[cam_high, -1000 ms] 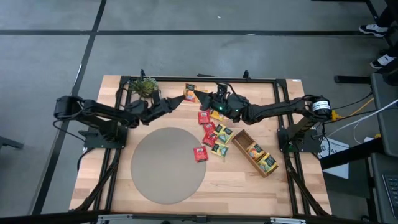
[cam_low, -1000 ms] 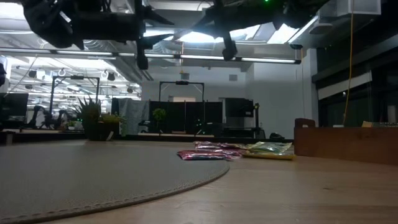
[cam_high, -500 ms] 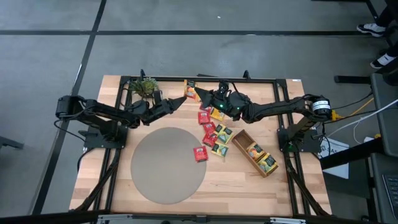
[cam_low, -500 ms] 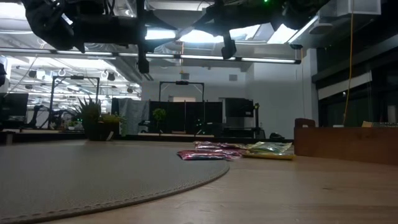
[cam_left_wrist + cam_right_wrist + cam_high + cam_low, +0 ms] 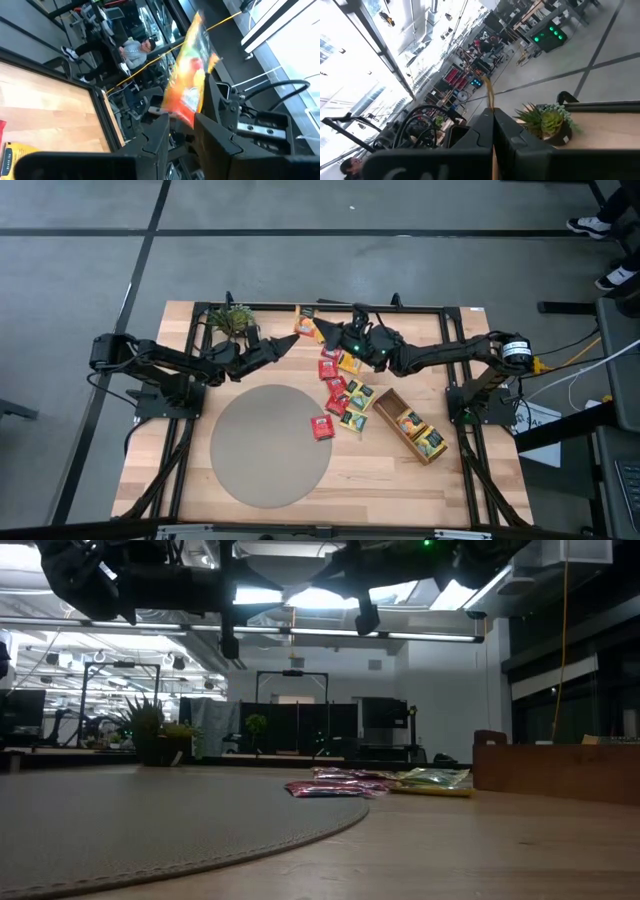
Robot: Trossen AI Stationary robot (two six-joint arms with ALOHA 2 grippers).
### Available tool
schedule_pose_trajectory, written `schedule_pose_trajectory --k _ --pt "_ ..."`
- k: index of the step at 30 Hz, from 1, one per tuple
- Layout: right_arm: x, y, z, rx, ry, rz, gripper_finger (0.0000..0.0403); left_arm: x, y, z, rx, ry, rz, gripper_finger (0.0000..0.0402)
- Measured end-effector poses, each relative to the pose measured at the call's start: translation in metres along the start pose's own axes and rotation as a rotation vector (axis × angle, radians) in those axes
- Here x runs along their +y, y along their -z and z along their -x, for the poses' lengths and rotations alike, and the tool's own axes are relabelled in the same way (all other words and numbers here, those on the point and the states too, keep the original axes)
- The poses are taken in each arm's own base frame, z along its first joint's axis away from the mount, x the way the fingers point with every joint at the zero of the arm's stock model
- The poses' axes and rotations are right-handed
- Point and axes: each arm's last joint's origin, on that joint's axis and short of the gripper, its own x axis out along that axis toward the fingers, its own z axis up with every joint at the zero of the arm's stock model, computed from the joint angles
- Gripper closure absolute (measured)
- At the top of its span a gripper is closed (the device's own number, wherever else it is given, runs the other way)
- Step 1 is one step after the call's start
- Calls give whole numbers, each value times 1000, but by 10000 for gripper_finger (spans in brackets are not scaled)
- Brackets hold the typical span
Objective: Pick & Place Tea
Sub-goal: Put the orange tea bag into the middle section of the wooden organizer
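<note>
Two grippers meet above the table's far edge, the left gripper (image 5: 180, 131) part open and the right gripper (image 5: 318, 330) pinching one orange tea sachet (image 5: 191, 75) between them, apparently mid-handover, while loose sachets (image 5: 340, 392) lie below beside the wooden tray (image 5: 388, 402).

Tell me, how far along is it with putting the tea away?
Early on. Done: a few sachets lie in the tray. In hand: the right gripper pinches one orange sachet above the table's far edge. Left: several loose sachets beside the mat.
</note>
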Motion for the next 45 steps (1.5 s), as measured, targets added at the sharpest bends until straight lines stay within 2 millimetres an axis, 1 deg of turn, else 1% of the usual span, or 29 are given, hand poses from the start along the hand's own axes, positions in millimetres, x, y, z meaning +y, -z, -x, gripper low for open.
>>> schedule_pose_trajectory --k 7,14,25,28,34,39,45 --pt "2 -2 0 -8 -27 0 399 0 -1 0 -27 -14 0 314" --pt "0 0 0 21 -12 -20 399 -1 -2 0 -46 -5 6 318" --pt "-1 -1 -1 17 -10 -28 400 -1 -2 0 -47 0 9 319" --pt "-1 -1 -1 18 -10 -30 400 -5 -2 -2 -51 12 11 321" --pt "-1 -1 -1 18 -10 -30 400 -10 0 -10 -14 44 -17 344" --pt "-2 0 -1 24 -3 -26 400 -9 2 -12 1 42 -21 389" --pt "-2 0 -1 42 -12 8 395 -9 2 -12 -5 37 -49 391"
